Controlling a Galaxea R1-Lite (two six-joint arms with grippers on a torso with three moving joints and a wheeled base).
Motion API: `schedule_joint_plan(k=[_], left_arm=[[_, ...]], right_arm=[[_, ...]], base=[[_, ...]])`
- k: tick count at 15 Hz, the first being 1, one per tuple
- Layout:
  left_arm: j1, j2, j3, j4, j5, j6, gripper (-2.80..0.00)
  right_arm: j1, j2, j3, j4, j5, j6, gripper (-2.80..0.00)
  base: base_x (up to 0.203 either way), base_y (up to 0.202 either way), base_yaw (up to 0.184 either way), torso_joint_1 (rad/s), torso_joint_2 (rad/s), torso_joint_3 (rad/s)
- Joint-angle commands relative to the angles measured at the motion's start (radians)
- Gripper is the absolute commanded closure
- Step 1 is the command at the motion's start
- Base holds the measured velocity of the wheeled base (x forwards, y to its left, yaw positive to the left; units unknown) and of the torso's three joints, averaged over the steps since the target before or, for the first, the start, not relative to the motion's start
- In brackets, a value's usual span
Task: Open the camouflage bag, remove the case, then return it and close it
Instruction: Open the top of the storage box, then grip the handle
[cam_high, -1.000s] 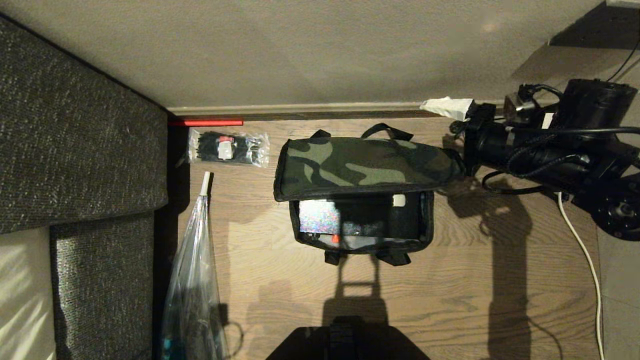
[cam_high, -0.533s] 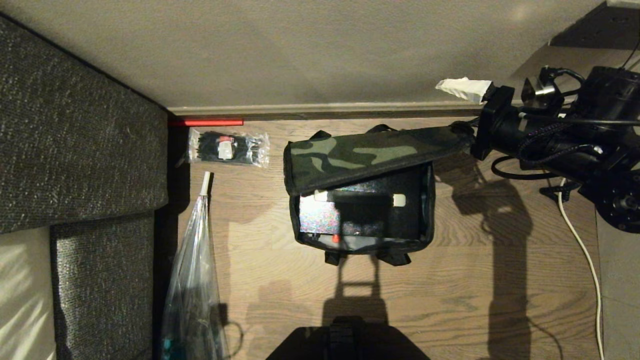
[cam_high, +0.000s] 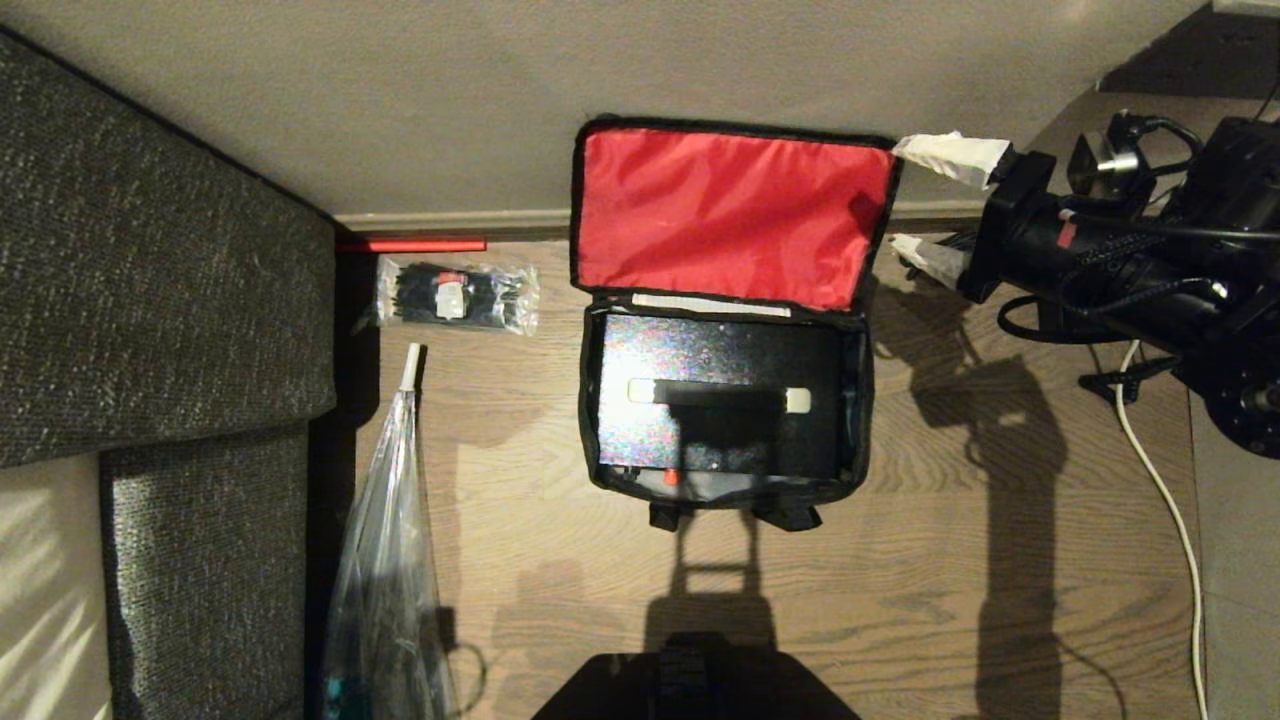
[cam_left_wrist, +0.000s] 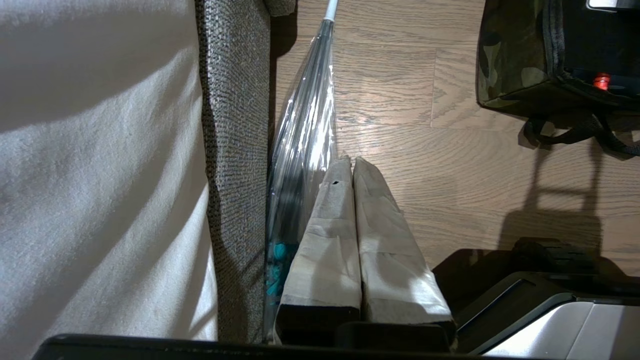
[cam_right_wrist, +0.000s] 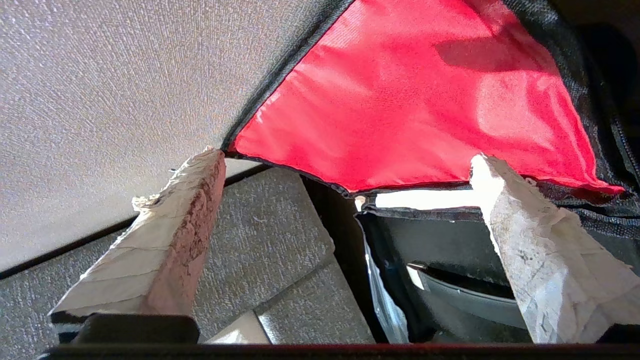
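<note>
With the camouflage bag (cam_high: 722, 400) at frame centre lying open, its red-lined lid propped against the wall, my right hand (cam_high: 935, 205) spread empty at the lid's upper-right corner, the case (cam_high: 715, 410) sits inside, not yet lifted out, returned or zipped in.

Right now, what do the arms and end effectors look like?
Right arm: chunky black housings, looped black cables, a small red mark and a metal fitting near the wrist. Right end effector: two wedge fingers wrapped in whitish, frayed tape. Left end effector: the same taped wedges on black bases.
</note>
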Motion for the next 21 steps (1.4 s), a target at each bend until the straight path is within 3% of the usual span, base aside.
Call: schedule_joint_plan(k=[1, 4, 7, 9, 16, 17, 19, 21], left_arm=[[0.000, -0.002, 0.003, 0.000, 0.000, 0.000, 0.00], [0.000, -0.001, 0.003, 0.000, 0.000, 0.000, 0.00], [0.000, -0.002, 0.002, 0.000, 0.000, 0.000, 0.00], [0.000, -0.002, 0.002, 0.000, 0.002, -0.002, 0.00], [0.000, -0.002, 0.002, 0.000, 0.000, 0.000, 0.00], [0.000, -0.002, 0.002, 0.000, 0.000, 0.000, 0.00], [0.000, -0.002, 0.003, 0.000, 0.000, 0.000, 0.00], [0.000, -0.002, 0.003, 0.000, 0.000, 0.000, 0.00]], right_arm=[[-0.002, -0.002, -0.007, -0.031, 0.006, -0.005, -2.80], [-0.002, -0.012, 0.018, -0.029, 0.010, -0.035, -2.80], [-0.002, -0.068, 0.239, -0.015, 0.041, -0.113, -2.80], [-0.004, -0.124, 0.317, 0.019, 0.085, -0.140, -2.80], [-0.001, -0.323, 0.484, 0.099, 0.161, -0.172, -2.80], [-0.001, -0.356, 0.516, 0.105, 0.178, -0.175, 0.00], [-0.001, -0.369, 0.530, 0.132, 0.187, -0.191, 0.00], [-0.001, -0.481, 0.556, 0.292, 0.189, -0.251, 0.00]], base=[[0.000, 0.000, 0.000, 0.000, 0.00, 0.000], [0.000, 0.000, 0.000, 0.000, 0.00, 0.000], [0.000, 0.000, 0.000, 0.000, 0.00, 0.000], [0.000, 0.000, 0.000, 0.000, 0.00, 0.000], [0.000, 0.000, 0.000, 0.000, 0.00, 0.000], [0.000, 0.000, 0.000, 0.000, 0.00, 0.000], [0.000, 0.000, 0.000, 0.000, 0.00, 0.000], [0.000, 0.000, 0.000, 0.000, 0.00, 0.000]])
